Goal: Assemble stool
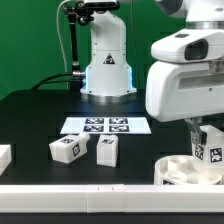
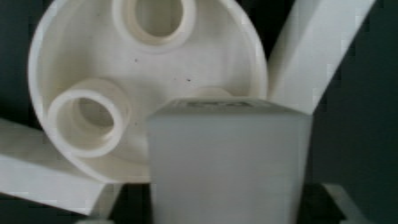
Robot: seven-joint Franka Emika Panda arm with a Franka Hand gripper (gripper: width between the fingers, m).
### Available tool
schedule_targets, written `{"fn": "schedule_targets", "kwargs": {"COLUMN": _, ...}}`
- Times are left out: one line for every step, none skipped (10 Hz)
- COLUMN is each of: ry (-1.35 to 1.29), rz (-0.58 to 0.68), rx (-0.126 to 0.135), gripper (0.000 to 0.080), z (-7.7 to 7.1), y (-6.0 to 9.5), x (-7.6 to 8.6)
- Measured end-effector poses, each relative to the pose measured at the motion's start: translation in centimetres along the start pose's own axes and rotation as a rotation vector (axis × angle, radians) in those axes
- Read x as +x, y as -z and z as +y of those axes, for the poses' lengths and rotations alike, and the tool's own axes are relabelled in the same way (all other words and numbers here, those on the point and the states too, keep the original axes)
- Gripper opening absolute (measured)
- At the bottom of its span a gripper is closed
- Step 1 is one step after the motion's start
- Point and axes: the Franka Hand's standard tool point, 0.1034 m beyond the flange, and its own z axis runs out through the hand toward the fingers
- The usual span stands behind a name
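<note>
The round white stool seat (image 1: 178,171) lies at the front on the exterior view's right, by the front rail. In the wrist view the seat (image 2: 199,70) shows two round sockets. My gripper (image 1: 204,136) is shut on a white blocky leg (image 1: 208,148) with a square tag and holds it upright in a socket of the seat. In the wrist view the leg (image 2: 228,155) fills the gap in my gripper (image 2: 228,208), close to the lower socket (image 2: 89,122). Two more tagged legs (image 1: 66,149) (image 1: 107,150) lie on the black table to the left.
The marker board (image 1: 105,125) lies flat mid-table in front of the arm's base (image 1: 107,70). A long white rail (image 1: 80,190) runs along the front edge, and rails (image 2: 331,60) border the seat. A white block (image 1: 4,157) sits at the exterior view's left edge.
</note>
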Motion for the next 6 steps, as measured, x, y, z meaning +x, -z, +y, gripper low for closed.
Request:
{"fn": "schedule_targets", "kwargs": {"ry": -0.012, "rz": 0.0, "rx": 0.001, "gripper": 0.0338, "z": 0.02, "y": 0.0, "x": 0.0}}
{"fn": "schedule_targets", "kwargs": {"ry": -0.116, "rz": 0.0, "rx": 0.003, "gripper": 0.0338, "z": 0.02, "y": 0.0, "x": 0.0}}
{"fn": "schedule_targets", "kwargs": {"ry": -0.18, "rz": 0.0, "rx": 0.003, "gripper": 0.0338, "z": 0.03, "y": 0.0, "x": 0.0}}
{"fn": "schedule_targets", "kwargs": {"ry": -0.24, "rz": 0.0, "rx": 0.004, "gripper": 0.034, "z": 0.01, "y": 0.0, "x": 0.0}}
{"fn": "schedule_targets", "kwargs": {"ry": -0.347, "rz": 0.0, "rx": 0.005, "gripper": 0.034, "z": 0.01, "y": 0.0, "x": 0.0}}
{"fn": "schedule_targets", "kwargs": {"ry": -0.377, "rz": -0.001, "rx": 0.006, "gripper": 0.034, "z": 0.01, "y": -0.01, "x": 0.0}}
